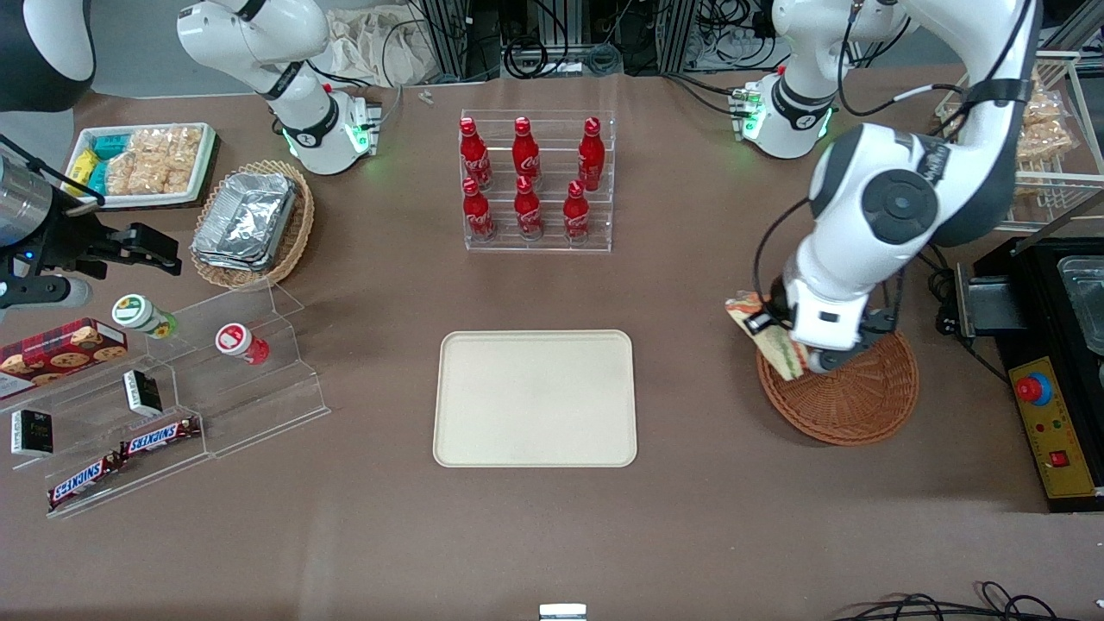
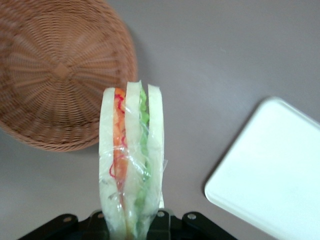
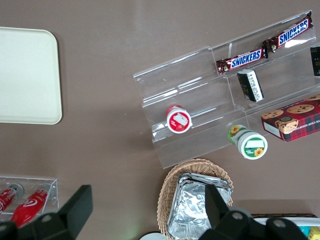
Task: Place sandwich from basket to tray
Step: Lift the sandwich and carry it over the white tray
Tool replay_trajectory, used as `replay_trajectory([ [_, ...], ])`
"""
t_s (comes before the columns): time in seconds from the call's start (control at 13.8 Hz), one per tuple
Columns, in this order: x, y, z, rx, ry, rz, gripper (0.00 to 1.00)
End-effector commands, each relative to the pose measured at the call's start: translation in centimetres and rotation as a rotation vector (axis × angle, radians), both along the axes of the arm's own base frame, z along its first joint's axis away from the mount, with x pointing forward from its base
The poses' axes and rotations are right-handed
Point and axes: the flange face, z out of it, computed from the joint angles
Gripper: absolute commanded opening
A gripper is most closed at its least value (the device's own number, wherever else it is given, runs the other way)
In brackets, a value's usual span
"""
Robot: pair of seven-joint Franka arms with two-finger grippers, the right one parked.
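Wrapped triangular white-bread sandwich (image 2: 131, 160) pinched in left gripper (image 2: 131, 220) fingers, apparently clear above round reddish-brown wicker basket (image 1: 849, 397); cream rectangular tray (image 1: 535, 398) sits apart.

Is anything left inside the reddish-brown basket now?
The basket shows only bare weave in the wrist view. The gripper holds the sandwich above its rim; from the front, the arm covers part of it.

The working left arm reaches down from its base, its big white elbow joint bulking over the wrist in the front view. Its gripper (image 1: 798, 354) hangs above the edge of the basket (image 1: 849, 405) that faces the tray (image 1: 535, 398), clear of the surface. The fingers (image 2: 159, 222) are clamped on the sandwich (image 2: 131, 160), holding the wedge by one end so it juts away from the wrist.
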Motion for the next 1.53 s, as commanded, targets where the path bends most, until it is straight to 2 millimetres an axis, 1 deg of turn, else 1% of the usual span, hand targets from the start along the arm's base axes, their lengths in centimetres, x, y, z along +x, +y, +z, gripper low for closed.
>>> replay_trajectory([
  [0.0, 0.1, -3.8, -1.1, -0.026, 0.02, -0.201, 0.0],
  [0.07, 0.3, -5.1, -1.6, -0.043, 0.026, -0.26, 0.0],
  [0.22, 0.6, -7.5, -3.3, -0.085, 0.019, -0.33, 0.0],
  [0.29, 0.8, -8.7, -4.5, -0.109, 0.001, -0.354, 0.0],
  [0.36, 0.8, -9.9, -5.8, -0.123, -0.023, -0.379, 0.0],
  [0.44, 0.8, -11.2, -7.5, -0.128, -0.039, -0.412, 0.0],
  [0.51, 0.6, -12.9, -8.8, -0.121, -0.074, -0.454, 0.0],
  [0.58, -0.2, -15.3, -10.3, -0.115, -0.116, -0.502, 0.0],
  [0.65, -0.1, -16.2, -11.8, -0.122, -0.136, -0.496, 0.0],
  [0.73, 0.4, -16.7, -13.3, -0.12, -0.148, -0.501, 0.0],
  [0.8, 0.4, -17.9, -14.5, -0.112, -0.152, -0.51, 0.0],
  [0.87, 0.6, -18.5, -15.8, -0.101, -0.153, -0.506, 0.0],
  [0.95, 1.0, -18.6, -17.2, -0.085, -0.16, -0.51, 0.0],
  [1.09, 1.1, -18.8, -19.7, -0.062, -0.162, -0.518, 0.0],
  [1.16, 0.9, -19.1, -20.5, -0.062, -0.17, -0.528, 0.0],
  [1.24, 0.8, -19.3, -20.9, -0.063, -0.175, -0.528, 0.0],
  [1.31, 0.8, -19.2, -21.2, -0.056, -0.176, -0.53, 0.12],
  [1.38, 0.8, -19.3, -21.1, -0.051, -0.181, -0.535, 0.44],
  [1.45, 0.8, -19.3, -21.2, -0.05, -0.181, -0.537, 0.53],
])
